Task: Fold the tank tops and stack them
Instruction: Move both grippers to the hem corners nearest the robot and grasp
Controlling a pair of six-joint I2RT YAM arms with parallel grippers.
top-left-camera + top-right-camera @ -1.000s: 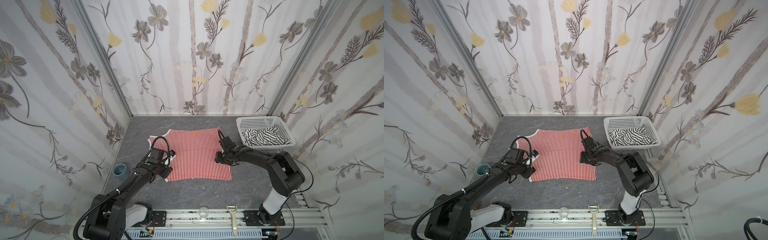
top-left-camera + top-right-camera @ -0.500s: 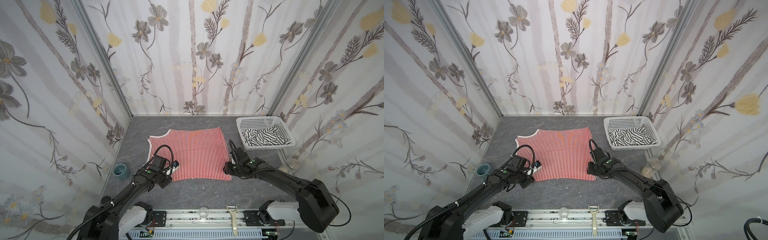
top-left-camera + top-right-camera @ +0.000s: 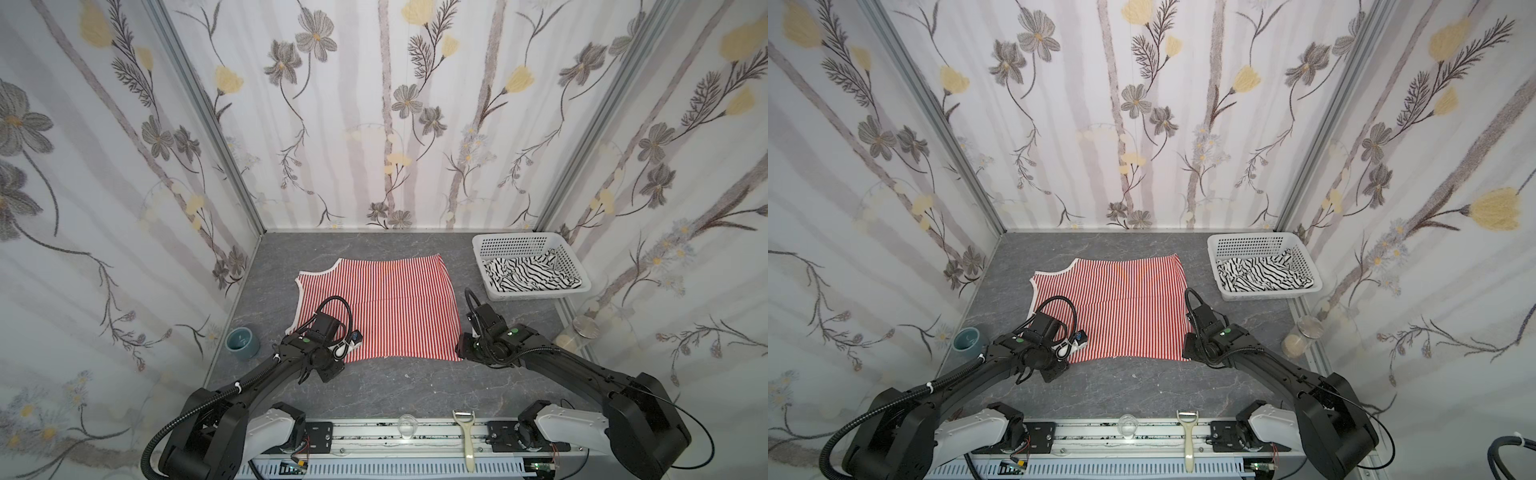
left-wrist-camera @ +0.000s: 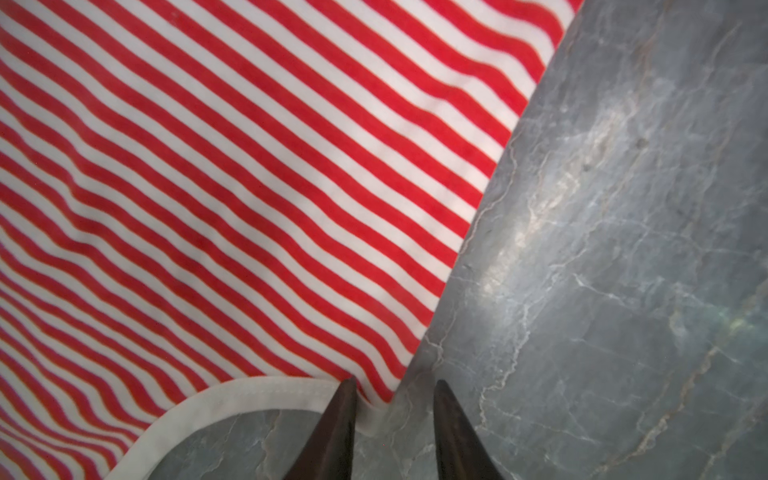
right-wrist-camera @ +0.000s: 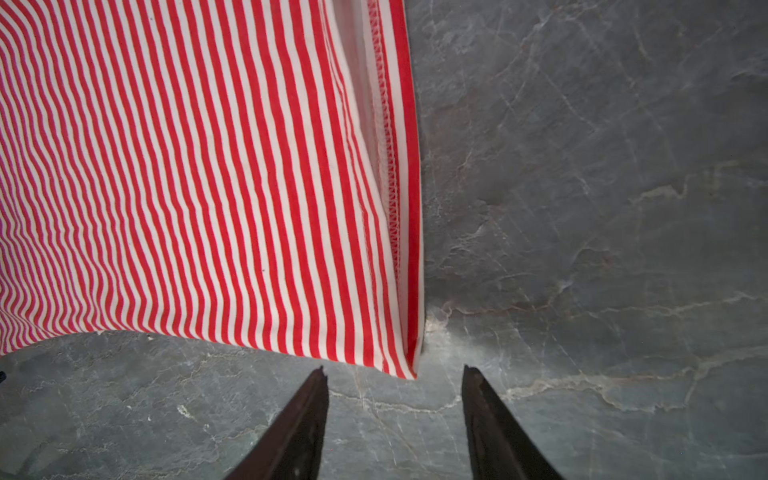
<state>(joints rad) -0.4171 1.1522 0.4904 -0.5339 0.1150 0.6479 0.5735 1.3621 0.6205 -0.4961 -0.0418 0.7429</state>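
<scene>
Red-striped tank top (image 3: 376, 307) flat on table (image 3: 374, 395).

both top views: high on the near side of the red-and-white striped tank top (image 3: 386, 307) (image 3: 1121, 303), facing steeply down and away, whole grey tabletop (image 3: 374, 395) in frame, nearly identical. left wrist view: very close over its white-trimmed corner. right wrist view: close over its hemmed corner. all four share that top.

Quick headcount, folks: two tank tops, the red-striped top (image 3: 374, 307) and the black-striped top (image 3: 528, 274). One white basket (image 3: 515, 247), one teal cup (image 3: 242, 341), one peeler (image 3: 468, 449), one small clear glass (image 3: 406, 428). Two grippers too: left gripper (image 4: 395, 381), right gripper (image 5: 393, 368).
</scene>
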